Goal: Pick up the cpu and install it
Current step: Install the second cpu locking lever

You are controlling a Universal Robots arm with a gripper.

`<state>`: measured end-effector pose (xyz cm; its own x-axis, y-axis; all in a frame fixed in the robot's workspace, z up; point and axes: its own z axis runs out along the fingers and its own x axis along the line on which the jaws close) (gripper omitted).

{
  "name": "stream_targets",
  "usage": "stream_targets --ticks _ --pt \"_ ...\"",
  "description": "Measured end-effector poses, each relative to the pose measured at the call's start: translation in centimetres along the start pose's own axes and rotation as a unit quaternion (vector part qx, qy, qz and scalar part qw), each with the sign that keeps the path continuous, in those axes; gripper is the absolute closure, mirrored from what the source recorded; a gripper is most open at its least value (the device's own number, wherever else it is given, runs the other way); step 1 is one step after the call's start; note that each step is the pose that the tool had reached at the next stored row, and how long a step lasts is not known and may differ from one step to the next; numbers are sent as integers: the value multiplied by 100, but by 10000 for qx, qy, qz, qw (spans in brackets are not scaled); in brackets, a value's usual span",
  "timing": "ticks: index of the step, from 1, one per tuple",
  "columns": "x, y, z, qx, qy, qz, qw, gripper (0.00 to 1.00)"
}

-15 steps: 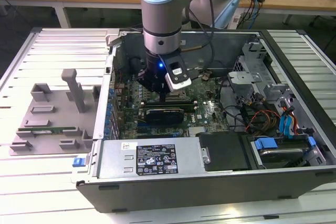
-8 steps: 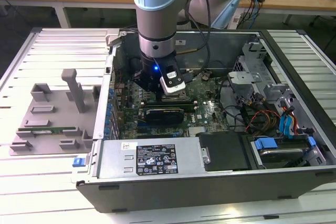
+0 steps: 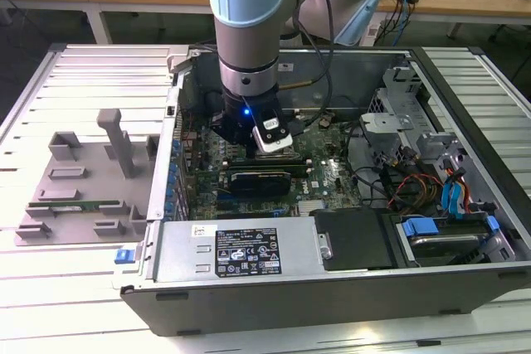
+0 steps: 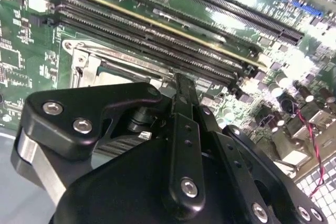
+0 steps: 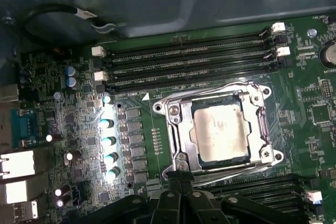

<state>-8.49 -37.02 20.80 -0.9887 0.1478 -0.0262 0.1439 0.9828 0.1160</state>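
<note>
Looking across the exterior view, you have the arm reaching down into an open computer case (image 3: pixel 465 80) lying on its side on a slatted table (image 3: pixel 50 304). Your gripper (image 3: pixel 249 134) hangs low over the green motherboard (image 3: pixel 328 167), with black cables draped from the arm above it. To the exterior view's left, outside the case, sits a grey plastic fixture (image 3: pixel 75 188) with a long green memory stick (image 3: pixel 79 203) lying in it. Inside the case, a tangle of coloured wires (image 3: pixel 406 184) and blue drive brackets (image 3: pixel 452 192) sit toward the exterior view's right, well apart from the gripper.

In the first wrist view you see rows of black memory slots (image 5: pixel 194 59) just beside the silver socket frame (image 5: pixel 176 129), and a column of small capacitors (image 5: pixel 107 140) lit brightly near it. The gripper's black fingers (image 5: pixel 178 190) stand close together, just short of the frame's edge, with nothing between them.

Your cpu (image 5: pixel 219 131) already lies flat inside the socket, framed by the metal bracket. Its top is a dull silvery-grey square with faint smudges, and a thin dark border shows around it.
</note>
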Motion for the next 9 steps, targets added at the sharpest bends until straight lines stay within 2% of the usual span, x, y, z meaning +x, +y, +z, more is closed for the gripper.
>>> stream_targets --ticks 3,4,5,6,8,9 --pt "-8 -96 12 -202 29 9 9998 89" --pt "-7 -119 13 -303 45 13 9995 89" --pt "-7 -134 13 -381 56 17 9993 89" --pt "-7 -150 16 -435 63 20 9990 89" --pt "-7 -178 20 -500 73 22 9987 89" --pt "2 -202 29 -577 84 26 9983 89"
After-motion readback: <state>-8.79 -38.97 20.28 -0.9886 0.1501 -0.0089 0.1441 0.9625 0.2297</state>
